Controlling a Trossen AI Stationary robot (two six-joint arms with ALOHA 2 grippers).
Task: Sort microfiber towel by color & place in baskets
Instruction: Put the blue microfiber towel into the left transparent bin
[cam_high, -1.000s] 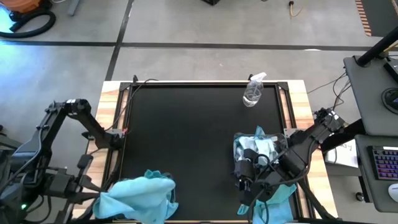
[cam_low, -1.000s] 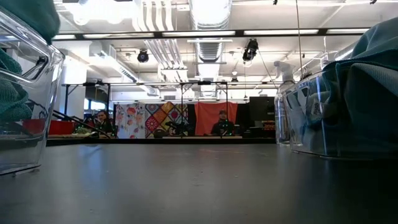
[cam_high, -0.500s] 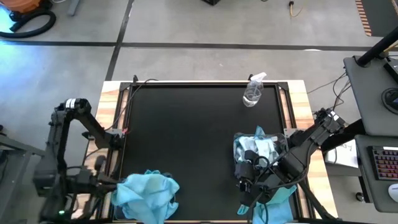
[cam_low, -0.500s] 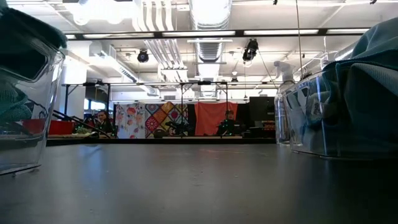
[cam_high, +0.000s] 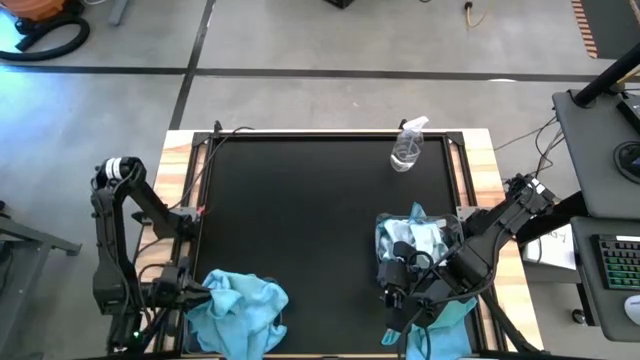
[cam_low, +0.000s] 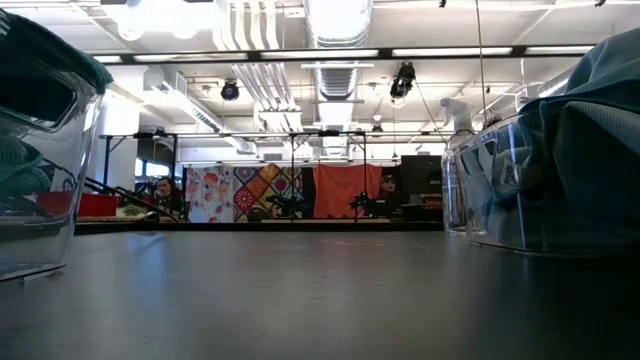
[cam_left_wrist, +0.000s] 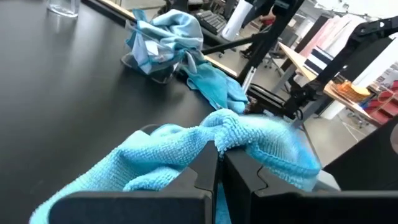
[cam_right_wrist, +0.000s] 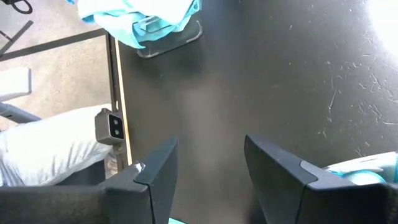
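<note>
My left gripper (cam_left_wrist: 219, 180) is pinched tight on a fold of the blue towel (cam_high: 240, 305), heaped over the near-left basket (cam_low: 35, 170) at seven o'clock on the table (cam_high: 300, 220). It looks light, limp and grippy; I judge a raised ridge the best hold. My right gripper (cam_right_wrist: 208, 168) hangs partly open, holding nothing, by the right basket (cam_high: 384, 262) of pale towels (cam_high: 415, 235) at four o'clock. The black mat looks smooth; a spray bottle (cam_high: 408, 146) stands at one o'clock, an open workshop beyond.

Bright turquoise towels (cam_high: 238, 310), black table (cam_high: 300, 210), clear spray bottle (cam_high: 407, 148), dark arms.
</note>
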